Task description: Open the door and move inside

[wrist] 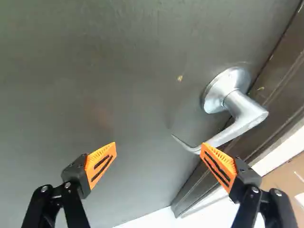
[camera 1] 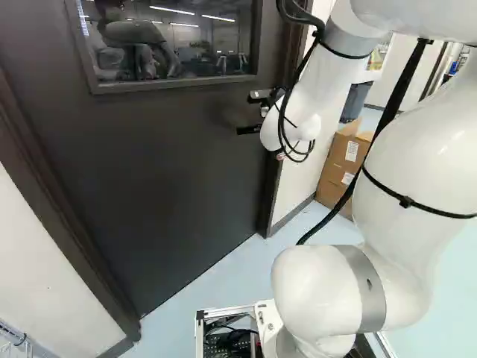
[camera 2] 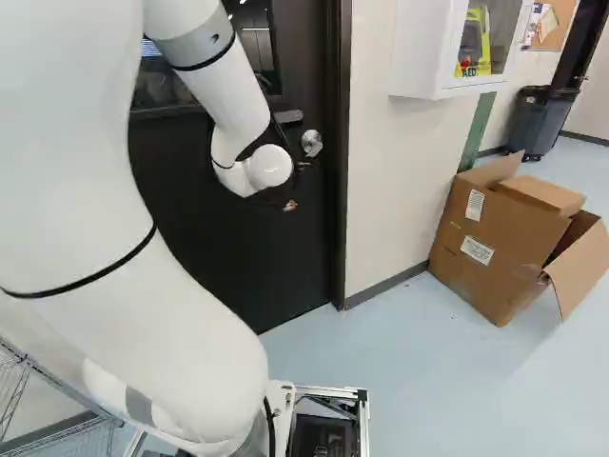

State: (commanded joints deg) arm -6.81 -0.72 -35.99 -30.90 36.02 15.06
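Note:
The dark door (camera 1: 171,164) stands closed in its frame, a window in its upper part. My gripper (camera 1: 251,113) is up against the latch side in the left base view, partly hidden by the wrist. In the wrist view the gripper (wrist: 158,148) is open, its orange-padded fingers wide apart with mostly door surface beyond the gap. A silver lever handle (wrist: 244,114) lies ahead of the finger nearer the door frame; that fingertip overlaps the lever's curved free end, and contact cannot be told. The handle's round base (camera 2: 311,143) shows beside the wrist in the right base view.
The dark frame (camera 2: 338,190) borders a white wall (camera 2: 395,181) on the latch side. Open cardboard boxes (camera 2: 500,238) stand on the floor by that wall, below a white wall cabinet (camera 2: 419,57). Farther back is a grey bin (camera 2: 540,119). A wire rack (camera 2: 57,409) stands at the near left.

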